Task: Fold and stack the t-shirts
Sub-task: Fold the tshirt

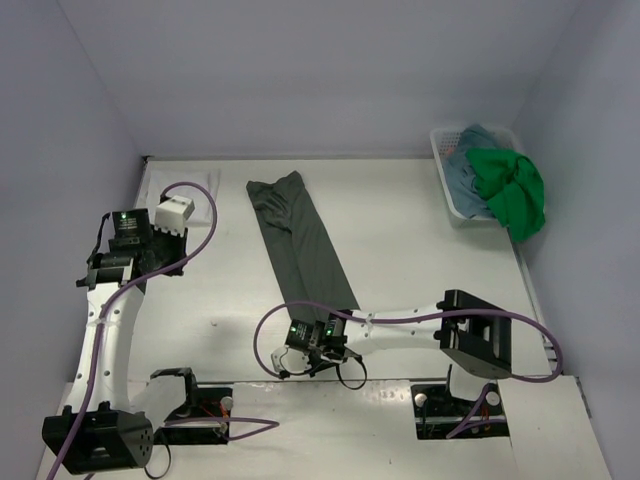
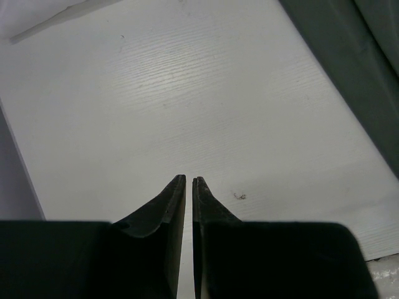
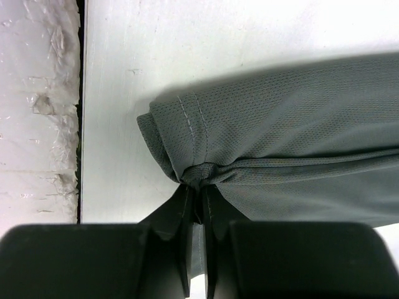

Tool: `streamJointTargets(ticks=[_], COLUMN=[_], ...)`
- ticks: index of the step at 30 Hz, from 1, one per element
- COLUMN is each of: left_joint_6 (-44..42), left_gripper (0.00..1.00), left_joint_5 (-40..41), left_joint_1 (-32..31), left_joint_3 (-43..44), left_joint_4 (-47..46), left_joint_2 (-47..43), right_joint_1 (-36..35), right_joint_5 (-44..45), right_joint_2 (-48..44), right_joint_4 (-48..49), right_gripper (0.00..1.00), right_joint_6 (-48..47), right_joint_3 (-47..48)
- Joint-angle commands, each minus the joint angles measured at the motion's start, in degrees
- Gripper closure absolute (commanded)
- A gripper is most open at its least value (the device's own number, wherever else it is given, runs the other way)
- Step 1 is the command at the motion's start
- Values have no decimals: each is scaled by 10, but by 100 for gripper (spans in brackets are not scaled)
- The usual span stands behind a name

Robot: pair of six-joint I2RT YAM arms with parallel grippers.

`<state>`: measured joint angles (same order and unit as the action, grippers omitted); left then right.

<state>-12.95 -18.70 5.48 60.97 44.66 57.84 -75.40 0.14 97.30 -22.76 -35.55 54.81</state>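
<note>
A dark grey-green t-shirt [image 1: 300, 235] lies on the white table as a long narrow strip running from the back toward the near edge. My right gripper [image 1: 335, 318] is at the strip's near end. In the right wrist view it [image 3: 199, 187] is shut on a bunched hem corner of that t-shirt [image 3: 280, 124]. My left gripper [image 1: 185, 208] hovers at the table's far left, apart from the shirt. In the left wrist view it [image 2: 189, 180] is shut on nothing, and the shirt's edge [image 2: 349, 56] shows at the upper right.
A white mesh basket [image 1: 440, 135] stands at the back right against the wall. It holds a teal-blue shirt [image 1: 468, 165] and a bright green shirt [image 1: 515, 195] that hangs over its rim. The table's near edge [image 3: 80, 124] lies close to my right gripper.
</note>
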Motion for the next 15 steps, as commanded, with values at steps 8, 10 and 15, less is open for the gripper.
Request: streamJointTargets(ticks=[8, 10, 15], left_joint_6=[5, 6, 7], left_gripper=[94, 94, 94], left_joint_5=[-20, -20, -33], left_joint_1=[13, 12, 22], left_joint_3=[17, 16, 15], left_joint_4=[-14, -13, -13], left_joint_2=[-8, -9, -11], right_joint_1=[1, 2, 7], right_joint_5=[-3, 23, 58], right_joint_2=[-92, -109, -145], right_joint_4=[-20, -25, -28], right_gripper=[100, 100, 100], right_joint_6=[13, 11, -4], right_joint_3=[5, 13, 35])
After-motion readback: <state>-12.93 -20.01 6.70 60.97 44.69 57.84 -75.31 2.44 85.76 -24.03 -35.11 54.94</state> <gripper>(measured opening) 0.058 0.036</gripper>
